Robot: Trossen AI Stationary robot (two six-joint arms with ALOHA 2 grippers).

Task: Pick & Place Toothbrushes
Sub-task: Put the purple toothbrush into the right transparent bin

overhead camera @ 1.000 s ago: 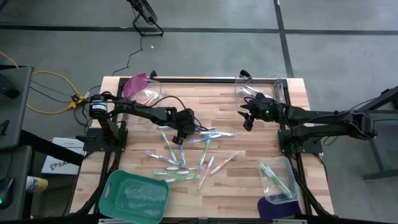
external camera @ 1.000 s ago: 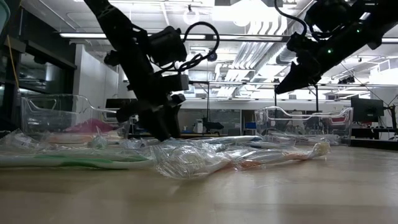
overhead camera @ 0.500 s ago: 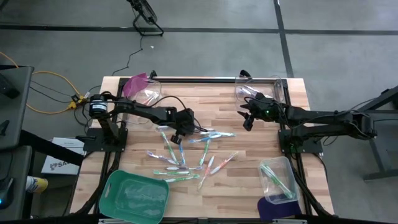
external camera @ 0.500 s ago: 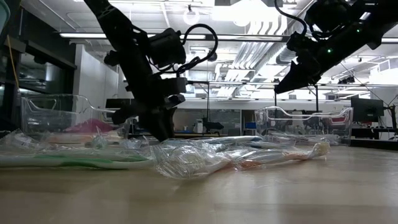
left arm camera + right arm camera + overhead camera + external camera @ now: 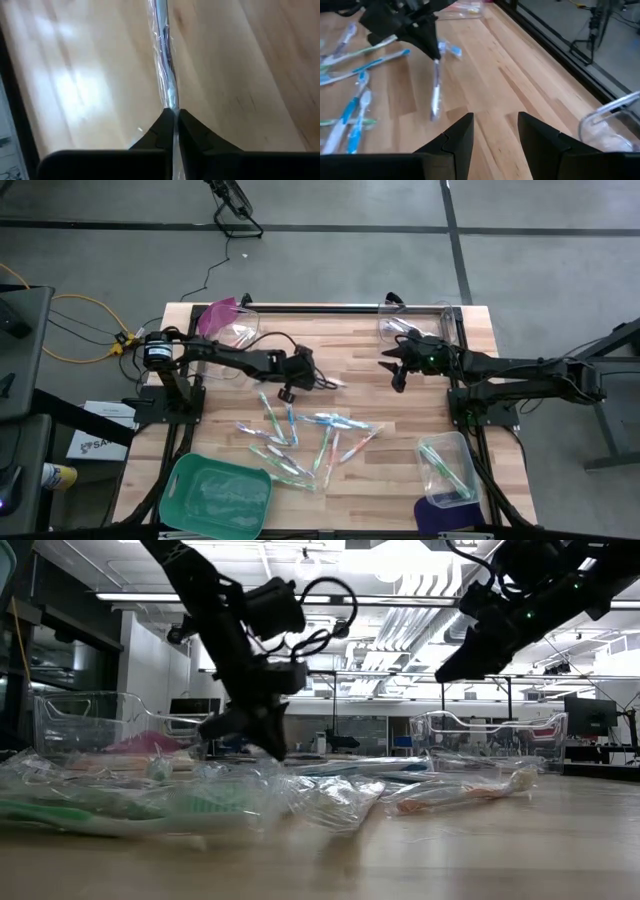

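Several wrapped toothbrushes point(image 5: 300, 442), white with blue, green or orange handles, lie scattered flat on the wooden table point(image 5: 360, 350) near its middle. My left gripper point(image 5: 290, 387) stands just beyond the pile and is shut on one blue toothbrush point(image 5: 435, 85); the right wrist view shows it too point(image 5: 432, 47). My right gripper point(image 5: 395, 375) hovers open above the table's far right part, with nothing between its fingers point(image 5: 495, 135). My left gripper pinches the blue toothbrush in its clear wrapper at one end point(image 5: 170, 102), between the tips of its two fingers. The fingers slant down and the brush runs on in line with them. It hangs below the fingertips; I cannot tell whether its lower end point(image 5: 434, 117) touches the table.
A green tray point(image 5: 215, 490) sits at the near left. A clear bin point(image 5: 450, 465) with toothbrushes and a purple lid point(image 5: 435, 515) stand at the near right. Clear bins stand at the far left point(image 5: 240, 332), by a pink lid point(image 5: 220, 315), and far right point(image 5: 420, 325).
My left gripper has shut on the blue toothbrush, rolled its wrist and drawn a little toward the far edge. Several toothbrushes of the pile have slid toward the table's near edge and lie rearranged.
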